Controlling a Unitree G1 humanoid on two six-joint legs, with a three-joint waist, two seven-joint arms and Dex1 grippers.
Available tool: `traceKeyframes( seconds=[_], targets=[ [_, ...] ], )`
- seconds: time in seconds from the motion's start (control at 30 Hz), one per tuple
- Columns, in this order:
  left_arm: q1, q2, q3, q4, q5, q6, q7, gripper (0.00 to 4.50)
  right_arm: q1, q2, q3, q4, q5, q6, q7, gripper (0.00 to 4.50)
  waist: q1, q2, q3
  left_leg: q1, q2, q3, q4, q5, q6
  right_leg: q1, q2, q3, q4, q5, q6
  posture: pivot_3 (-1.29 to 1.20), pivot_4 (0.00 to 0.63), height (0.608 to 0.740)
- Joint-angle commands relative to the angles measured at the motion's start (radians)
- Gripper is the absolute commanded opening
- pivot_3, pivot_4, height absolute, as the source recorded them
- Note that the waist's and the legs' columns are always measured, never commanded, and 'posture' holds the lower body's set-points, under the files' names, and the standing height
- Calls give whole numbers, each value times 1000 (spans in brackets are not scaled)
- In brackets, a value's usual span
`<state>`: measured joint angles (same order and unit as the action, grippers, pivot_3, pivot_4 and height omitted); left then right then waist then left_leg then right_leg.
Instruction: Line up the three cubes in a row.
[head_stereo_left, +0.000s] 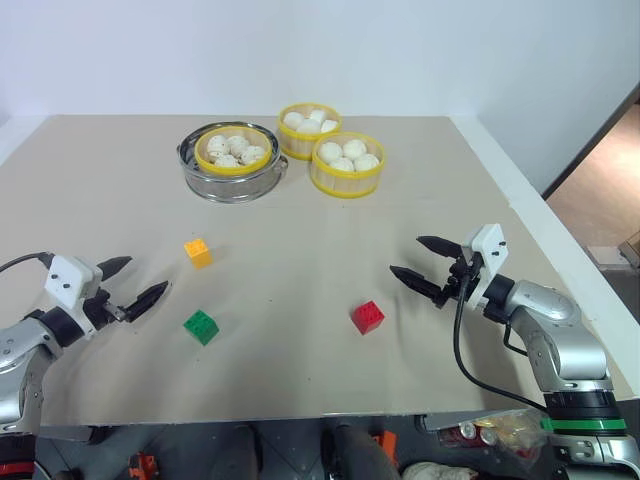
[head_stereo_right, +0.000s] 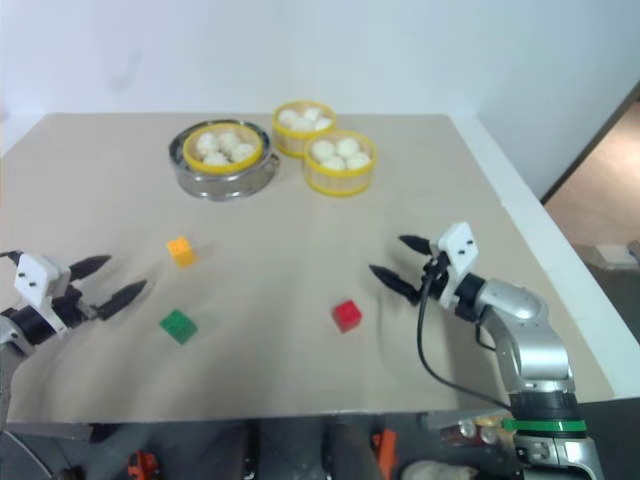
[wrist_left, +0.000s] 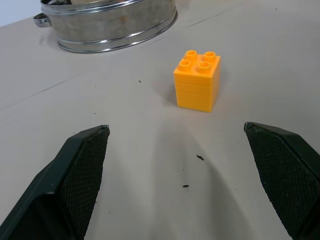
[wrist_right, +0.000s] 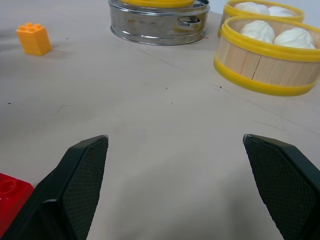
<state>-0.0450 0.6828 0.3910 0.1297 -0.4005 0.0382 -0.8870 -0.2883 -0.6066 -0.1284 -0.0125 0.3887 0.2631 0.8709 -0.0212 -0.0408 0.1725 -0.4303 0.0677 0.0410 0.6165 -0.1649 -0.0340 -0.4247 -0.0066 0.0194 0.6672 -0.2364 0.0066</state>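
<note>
The three cubes sit apart on the worktop (head_stereo_left: 300, 380): the orange-yellow cube (head_stereo_left: 198, 252) farthest back, the green cube (head_stereo_left: 201, 326) near the front left, the red cube (head_stereo_left: 367, 317) to the front right. The left gripper (head_stereo_left: 131, 283) hovers beside the green and orange-yellow cubes, jaws wide, empty. The right gripper (head_stereo_left: 421, 263) hangs just right of the red cube, jaws wide, touching nothing.

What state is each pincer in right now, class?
Left pincer: open, holding nothing.
Right pincer: open, holding nothing.
</note>
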Motion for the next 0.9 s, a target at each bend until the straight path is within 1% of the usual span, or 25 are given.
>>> traceKeyframes(
  seconds=[0.03,0.1,0.13,0.33,0.53,0.6,0.67,0.73,0.83,0.9],
  targets=[
    [10,-3,33,-17,-29,-43,-15,4479,-33,-19,-2,12,-6,-29,26,4500,0,0,0,0,0,0,0,0,0,0,0,0,0,0,0,0,150,740],
    [10,-28,76,-8,-100,-33,-36,4479,-39,-23,5,17,-11,-32,36,4500,-1,0,0,0,0,0,0,0,0,0,0,0,0,0,0,0,150,740],
    [16,-30,78,2,-107,-45,-53,4479,-40,-23,7,17,-10,-32,41,4500,-1,0,0,0,0,1,0,0,0,0,0,1,0,0,0,0,150,740],
    [44,-33,71,23,-109,-55,-76,4479,-42,-25,6,13,-8,-35,63,4500,0,0,0,0,0,0,0,0,0,0,0,0,0,0,0,0,150,740],
    [25,-18,74,61,-98,-76,-78,4479,-32,-35,4,-1,-24,-54,64,4500,0,0,0,0,0,1,1,0,0,0,0,0,0,0,0,0,150,740],
    [9,-4,78,46,-110,-65,-82,4479,-29,-39,-2,-11,-27,-62,62,4500,0,0,0,0,0,1,1,0,0,0,0,0,0,0,0,0,150,740],
    [-9,15,72,-44,-159,2,-86,4479,-27,-38,-25,-49,-13,-45,36,4500,0,0,0,0,0,1,1,0,0,0,0,0,0,0,0,0,150,740],
    [-19,53,29,-195,-213,91,-115,4479,-22,-39,-43,-124,15,1,3,4500,0,0,0,0,0,0,1,0,0,0,0,0,0,1,0,0,150,740],
    [-19,105,-70,-370,-232,166,-174,4479,14,-48,-21,-259,50,71,-2,4500,1,1,0,-1,0,0,1,0,0,0,0,1,0,0,1,0,150,740],
    [-41,105,-154,-451,-245,218,-185,4479,69,-85,25,-373,62,119,26,4500,1,3,-2,0,-1,1,0,-1,-1,1,-1,2,0,0,2,0,150,740]
  ],
)
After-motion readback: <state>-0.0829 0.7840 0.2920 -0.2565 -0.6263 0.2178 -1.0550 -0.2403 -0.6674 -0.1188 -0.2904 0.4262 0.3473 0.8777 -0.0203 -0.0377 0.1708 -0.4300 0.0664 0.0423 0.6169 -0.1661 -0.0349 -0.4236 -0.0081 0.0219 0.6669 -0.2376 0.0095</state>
